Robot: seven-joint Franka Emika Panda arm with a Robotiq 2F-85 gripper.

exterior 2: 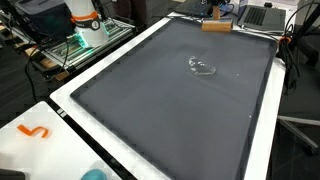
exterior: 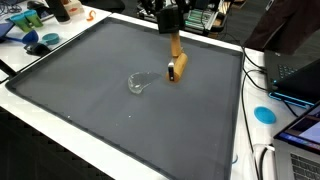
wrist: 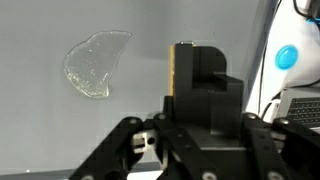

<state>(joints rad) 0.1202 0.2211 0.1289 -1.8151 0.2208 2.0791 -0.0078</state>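
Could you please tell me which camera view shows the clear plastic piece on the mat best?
The wrist view: the clear plastic piece is large there, its crinkled outline plain against the grey mat. In both exterior views it is only a small, faint glint on the mat.

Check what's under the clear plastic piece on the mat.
The gray mat shows through the clear plastic piece, and nothing else seems to lie beneath it. Glare along its edges hides small spots. The wooden block stands apart from it.
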